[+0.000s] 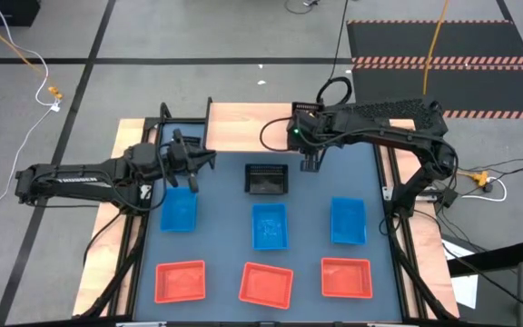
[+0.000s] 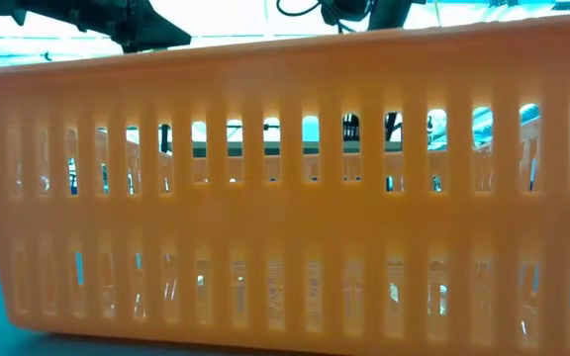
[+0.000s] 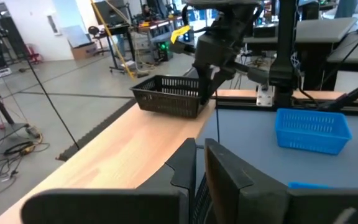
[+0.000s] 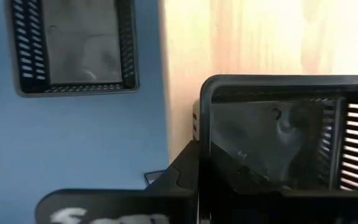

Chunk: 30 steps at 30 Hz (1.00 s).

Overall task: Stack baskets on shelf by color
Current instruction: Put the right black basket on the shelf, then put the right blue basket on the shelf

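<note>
The blue-topped table (image 1: 221, 213) with wooden edges carries the shelf (image 1: 248, 127), a light wooden plank along its far side. On the blue surface lie three red baskets in the near row (image 1: 181, 281) (image 1: 266, 283) (image 1: 347, 278), three blue baskets in the row behind them (image 1: 179, 211) (image 1: 270, 225) (image 1: 348, 221), and one black basket (image 1: 267, 179) just in front of the shelf. Another black basket (image 3: 169, 94) sits on the plank top; the right wrist view shows its rim over the wood
</note>
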Motion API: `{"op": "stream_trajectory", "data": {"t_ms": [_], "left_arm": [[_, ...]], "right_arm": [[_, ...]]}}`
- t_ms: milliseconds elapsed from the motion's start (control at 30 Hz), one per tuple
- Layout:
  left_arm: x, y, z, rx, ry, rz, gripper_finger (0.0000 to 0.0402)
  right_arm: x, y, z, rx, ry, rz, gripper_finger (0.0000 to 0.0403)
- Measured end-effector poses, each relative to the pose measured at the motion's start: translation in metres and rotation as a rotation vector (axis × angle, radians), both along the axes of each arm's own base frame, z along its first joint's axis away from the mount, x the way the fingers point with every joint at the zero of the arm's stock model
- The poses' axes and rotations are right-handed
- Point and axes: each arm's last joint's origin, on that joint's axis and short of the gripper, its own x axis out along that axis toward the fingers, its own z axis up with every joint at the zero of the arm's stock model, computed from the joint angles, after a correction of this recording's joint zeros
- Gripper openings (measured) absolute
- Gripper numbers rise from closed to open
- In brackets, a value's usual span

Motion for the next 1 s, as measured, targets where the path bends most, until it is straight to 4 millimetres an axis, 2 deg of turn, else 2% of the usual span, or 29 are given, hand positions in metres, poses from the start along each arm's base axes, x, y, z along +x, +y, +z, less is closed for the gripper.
{"op": "stream_trajectory", "data": {"t_ms": [167, 400, 500, 600, 833, 933, 1000], "left_arm": [[-0.001, 0.000, -0.004, -0.017, 0.033, 0.009, 0.0037], [-0.001, 0.000, -0.004, -0.043, 0.024, 0.013, 0.0037], [-0.001, 0.000, -0.004, -0.065, 0.015, 0.016, 0.0037], [-0.001, 0.001, -0.004, -0.064, 0.014, 0.035, 0.0037], [-0.001, 0.002, -0.003, -0.029, 0.022, 0.079, 0.0037], [-0.001, 0.002, -0.003, -0.027, 0.021, 0.079, 0.0037], [-0.001, 0.002, -0.003, -0.028, 0.020, 0.079, 0.0037]], "right_arm": [[0.003, 0.008, 0.000, -0.009, 0.010, 0.054, 0.0029], [0.006, 0.010, 0.001, -0.033, -0.019, 0.039, 0.0119], [0.004, 0.010, 0.007, -0.074, -0.049, -0.008, 0.0149], [-0.001, 0.014, 0.021, -0.102, -0.116, -0.013, 0.0164], [-0.031, 0.035, 0.063, -0.112, -0.307, -0.024, 0.0165], [-0.048, 0.047, 0.070, -0.003, -0.325, -0.075, 0.0165], [-0.058, 0.060, 0.062, 0.127, -0.289, -0.094, 0.0164]]}}
